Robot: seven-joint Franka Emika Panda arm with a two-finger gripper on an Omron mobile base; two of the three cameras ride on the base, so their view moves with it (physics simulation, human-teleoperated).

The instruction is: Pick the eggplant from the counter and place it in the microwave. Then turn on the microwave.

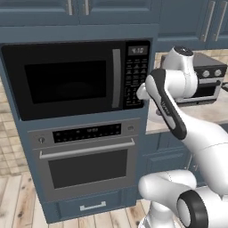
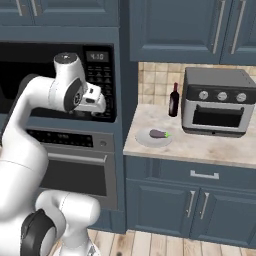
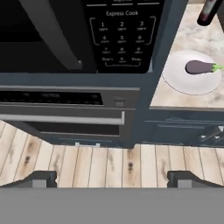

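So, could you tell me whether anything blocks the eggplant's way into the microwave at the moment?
Yes. The microwave door is shut, its glass and grey handle covering the cavity. The eggplant lies on a white plate on the counter, and the open gripper holds nothing.

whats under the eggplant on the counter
The eggplant lies on a round white plate, which sits on the counter left of the toaster oven. The patch of plate directly beneath the eggplant is covered, so nothing can be told about it.

Glossy white arm (image 1: 187, 129), rounded links, dark joint bands.
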